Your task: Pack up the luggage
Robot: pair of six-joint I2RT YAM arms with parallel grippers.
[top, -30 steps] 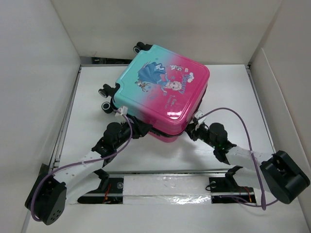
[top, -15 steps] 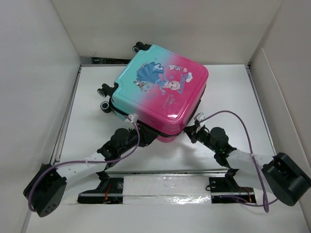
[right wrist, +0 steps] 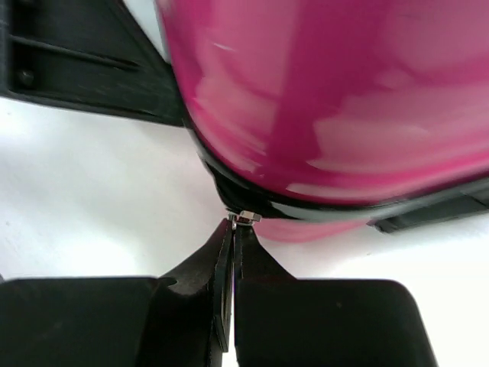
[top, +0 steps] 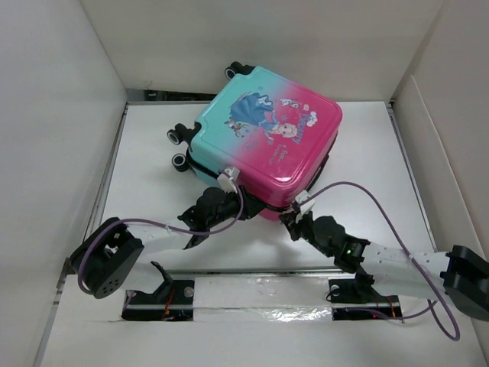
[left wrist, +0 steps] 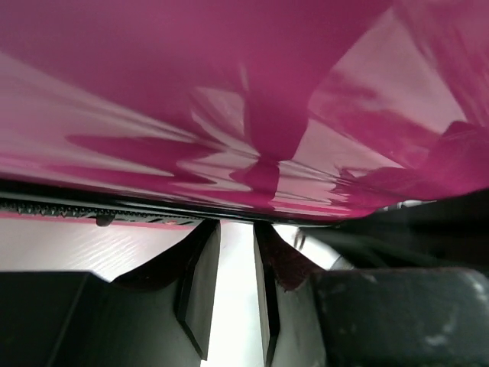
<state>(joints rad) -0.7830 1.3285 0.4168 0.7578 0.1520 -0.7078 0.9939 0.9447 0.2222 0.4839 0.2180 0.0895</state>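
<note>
The luggage (top: 267, 145) is lying closed, upper centre of the top view. The right gripper (right wrist: 232, 229) is being pressed shut at the zipper pull (right wrist: 246, 217); the left gripper (left wrist: 237, 237) is being held slightly open, empty. Only the tips are being engaged, so the pull may be lost.

My left arm (top: 153, 233) stretches low from the left toward the middle, and I see the left gripper (left wrist: 235, 283) held level with a narrow gap between its two fingers and nothing in that gap. My right arm (top: 390, 264) reaches in low from the right, and the right gripper (right wrist: 231, 229) has its fingers pressed flat together, tips pointing forward.
</note>
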